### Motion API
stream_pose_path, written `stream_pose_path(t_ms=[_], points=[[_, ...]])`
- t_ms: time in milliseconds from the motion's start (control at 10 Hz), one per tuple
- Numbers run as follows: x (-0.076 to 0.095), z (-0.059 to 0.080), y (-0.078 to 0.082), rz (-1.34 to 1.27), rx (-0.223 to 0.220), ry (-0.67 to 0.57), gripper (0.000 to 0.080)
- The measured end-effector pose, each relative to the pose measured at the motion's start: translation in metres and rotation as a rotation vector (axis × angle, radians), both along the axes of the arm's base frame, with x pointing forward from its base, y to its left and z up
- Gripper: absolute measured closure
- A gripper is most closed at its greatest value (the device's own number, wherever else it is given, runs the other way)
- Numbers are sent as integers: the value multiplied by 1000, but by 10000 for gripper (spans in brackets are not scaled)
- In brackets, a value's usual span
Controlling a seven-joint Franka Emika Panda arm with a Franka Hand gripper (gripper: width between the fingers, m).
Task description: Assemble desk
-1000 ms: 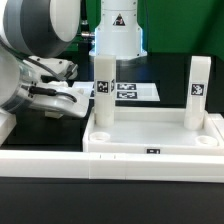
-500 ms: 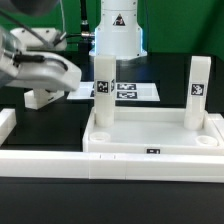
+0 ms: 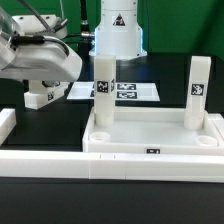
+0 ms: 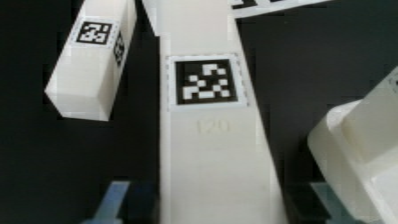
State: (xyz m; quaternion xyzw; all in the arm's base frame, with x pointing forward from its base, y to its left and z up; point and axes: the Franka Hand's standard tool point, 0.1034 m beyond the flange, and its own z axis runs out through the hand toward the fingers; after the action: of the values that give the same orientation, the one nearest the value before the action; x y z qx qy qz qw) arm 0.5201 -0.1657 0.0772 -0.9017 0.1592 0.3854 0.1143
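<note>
The white tray-like tabletop [image 3: 150, 137] lies at the exterior view's right with two tagged legs standing upright in it, one on its left [image 3: 103, 88] and one on its right [image 3: 197, 90]. My gripper [image 3: 45, 82] hangs at the exterior view's upper left. In the wrist view, my gripper [image 4: 224, 202] is shut on a third white leg [image 4: 210, 110], which runs lengthwise between the bluish fingers [image 4: 119, 203]. Another loose leg [image 4: 89, 62] lies beside it on the black table. A white leg block [image 3: 40, 97] shows under the gripper; whether it is the held one is unclear.
The marker board [image 3: 128, 91] lies behind the tabletop. A long white border bar [image 3: 90, 165] runs along the front, and another one [image 3: 6, 125] stands at the exterior view's left edge. A tabletop corner [image 4: 365, 140] sits close beside the held leg.
The gripper has risen from the table and drifted toward the exterior view's left, its jaws keeping the same width. The tabletop and its two upright legs have not moved.
</note>
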Motion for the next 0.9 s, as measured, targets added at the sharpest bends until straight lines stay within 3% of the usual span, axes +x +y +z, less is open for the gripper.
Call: stream_pose_path(t_ms=[100, 300, 400, 600, 900], points=[[8, 0, -3, 2, -20, -44, 508], [29, 23, -1, 3, -75, -197, 508], [32, 30, 2, -8, -90, -214, 507], [56, 35, 1, 23, -137, -350, 507], [66, 36, -1, 7, -237, -569, 507]])
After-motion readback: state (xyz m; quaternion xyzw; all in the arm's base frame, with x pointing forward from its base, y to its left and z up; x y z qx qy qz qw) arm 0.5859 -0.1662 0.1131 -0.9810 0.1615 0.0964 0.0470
